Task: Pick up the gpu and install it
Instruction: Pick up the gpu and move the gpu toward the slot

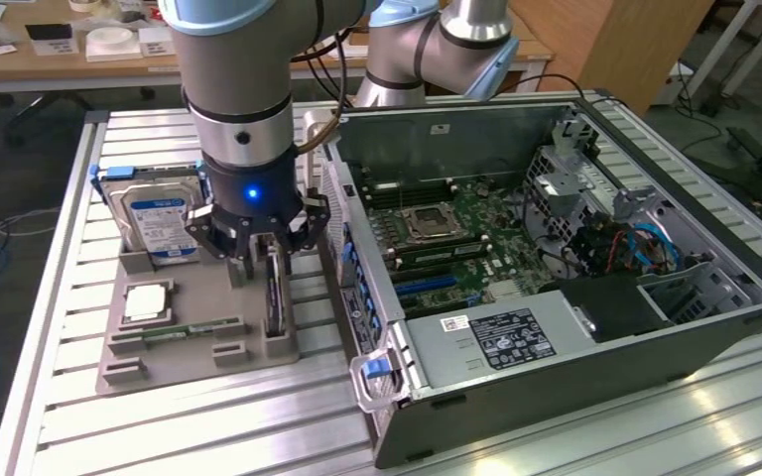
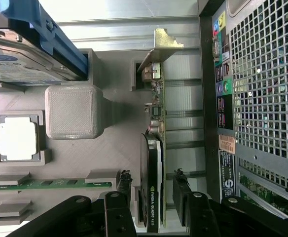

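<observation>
- The end effector (image 1: 271,260) is hanging straight down over a gray holder (image 1: 183,362) on the slatted desk (image 1: 156,436). Its jaws are standing partly open on either side of the graphics card (image 1: 277,302), and it is gripping nothing.
- In the wrist view, the fingers (image 2: 180,186) of the end effector (image 2: 153,180) are straddling the graphics card (image 2: 151,168), with a thin gap showing on each side. The finger links are running off the edge of the picture.
- The graphics card is standing on edge in a slot of the holder (image 2: 119,128), directly beneath the end effector and between its fingertips. The slot is hiding its lower edge, and the end nearest the wrist is showing between the finger links.
- The card's silver bracket (image 2: 161,44) is sticking out at the far end, well past the fingertips.
- In the exterior view, the fingers are covering the card's upper part, so it is showing as a thin dark strip below them.
- A hard drive (image 1: 156,213) with a blue label is standing upright beside the end effector, on the side away from the computer case (image 1: 554,248). In the wrist view, the picture's edge is cutting off much of the hard drive (image 2: 16,59).
- A processor chip (image 1: 147,300) and a memory stick (image 1: 190,330) are lying in the holder on that same side, and their markings are too small to read.
- The open computer case (image 2: 262,98) is lying just beside the holder, on the end effector's other side. Much of its inside is sitting in shadow among cables.
</observation>
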Robot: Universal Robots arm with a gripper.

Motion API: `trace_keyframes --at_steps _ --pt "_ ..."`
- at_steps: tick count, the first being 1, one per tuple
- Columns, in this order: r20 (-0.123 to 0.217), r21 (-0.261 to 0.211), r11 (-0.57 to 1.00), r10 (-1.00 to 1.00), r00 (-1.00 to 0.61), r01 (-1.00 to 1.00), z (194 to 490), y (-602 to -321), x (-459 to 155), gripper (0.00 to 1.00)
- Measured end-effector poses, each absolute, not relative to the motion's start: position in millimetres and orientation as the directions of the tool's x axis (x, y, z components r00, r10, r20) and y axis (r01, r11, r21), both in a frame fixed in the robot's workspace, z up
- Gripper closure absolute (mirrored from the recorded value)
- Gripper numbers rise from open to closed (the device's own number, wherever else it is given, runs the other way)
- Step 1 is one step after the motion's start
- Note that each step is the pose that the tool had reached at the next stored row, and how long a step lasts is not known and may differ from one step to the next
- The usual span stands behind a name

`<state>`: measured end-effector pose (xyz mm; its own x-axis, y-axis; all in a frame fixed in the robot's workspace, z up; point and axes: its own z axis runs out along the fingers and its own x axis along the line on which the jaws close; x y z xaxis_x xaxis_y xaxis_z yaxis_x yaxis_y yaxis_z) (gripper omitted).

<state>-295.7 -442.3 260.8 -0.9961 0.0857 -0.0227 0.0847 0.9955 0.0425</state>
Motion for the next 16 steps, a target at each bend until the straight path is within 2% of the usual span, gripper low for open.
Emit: trace_keyframes --at_steps 16 --pt "-0.023 0.043 0.995 0.086 -0.996 0.085 245.9 -442.3 -295.0 0.53"
